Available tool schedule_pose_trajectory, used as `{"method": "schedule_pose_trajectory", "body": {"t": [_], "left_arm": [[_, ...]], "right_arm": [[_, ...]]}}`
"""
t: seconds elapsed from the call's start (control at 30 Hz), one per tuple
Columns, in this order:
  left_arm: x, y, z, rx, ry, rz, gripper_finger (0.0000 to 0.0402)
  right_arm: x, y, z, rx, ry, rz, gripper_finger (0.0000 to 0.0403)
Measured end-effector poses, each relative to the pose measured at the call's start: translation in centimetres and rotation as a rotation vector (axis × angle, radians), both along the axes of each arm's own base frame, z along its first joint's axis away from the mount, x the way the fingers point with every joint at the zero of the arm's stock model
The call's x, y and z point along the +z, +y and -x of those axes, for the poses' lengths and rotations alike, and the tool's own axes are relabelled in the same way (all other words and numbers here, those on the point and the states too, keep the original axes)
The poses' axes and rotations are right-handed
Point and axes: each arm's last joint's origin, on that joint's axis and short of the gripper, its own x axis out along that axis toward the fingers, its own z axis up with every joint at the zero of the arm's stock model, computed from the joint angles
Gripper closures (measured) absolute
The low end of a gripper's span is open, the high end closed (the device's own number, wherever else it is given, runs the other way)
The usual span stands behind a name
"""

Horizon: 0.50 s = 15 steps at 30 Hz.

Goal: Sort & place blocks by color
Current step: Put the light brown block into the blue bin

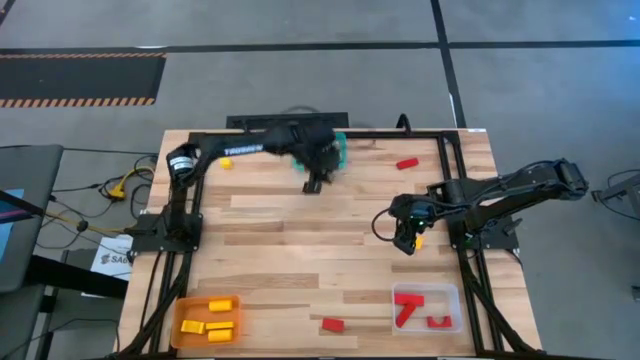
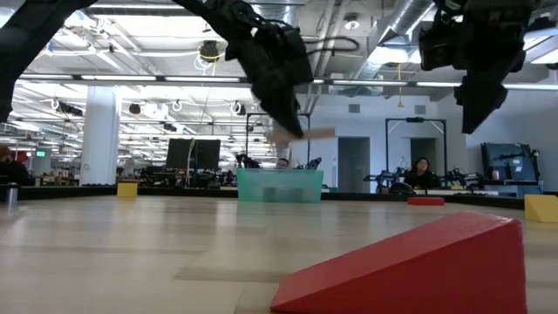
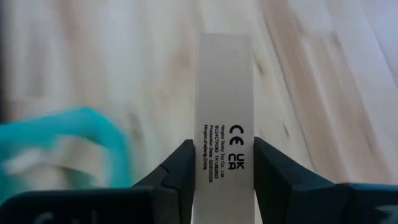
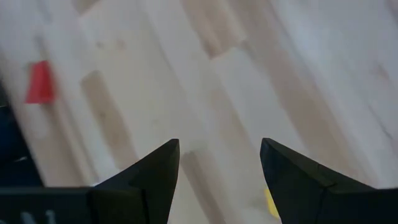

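Open industrial lab: exposed ceiling ducts (image 2: pixel 384 35), monitors (image 2: pixel 193 153), distant workstations.

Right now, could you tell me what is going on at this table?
The robot is sorting wooden blocks by colour. The left gripper holds a printed tan bar in the air near the teal bin at the far edge. The right gripper hangs open and empty over the middle right of the table. Yellow blocks already lie in the orange bin, red blocks in the clear bin; a few pieces remain loose.
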Motion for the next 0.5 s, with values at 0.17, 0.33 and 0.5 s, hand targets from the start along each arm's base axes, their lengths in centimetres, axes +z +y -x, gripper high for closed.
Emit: {"method": "schedule_pose_trajectory", "body": {"t": [0.17, 0.33, 0.5], "left_arm": [[3.7, 5.0, 1.3, 0.187, -0.125, -0.014, 0.0306], [3.3, 10.1, 3.7, 0.412, -0.118, -0.014, 0.0306], [-0.1, 12.8, 5.9, 0.507, 0.032, 0.127, 0.0306]], "right_arm": [[-0.4, -0.3, 0.8, -0.116, 0.093, 0.034, 0.0159], [-0.6, -0.6, 1.3, -0.212, 0.147, 0.072, 0.0159], [-0.6, -1.5, 1.3, -0.303, 0.160, 0.077, 0.0159]]}}
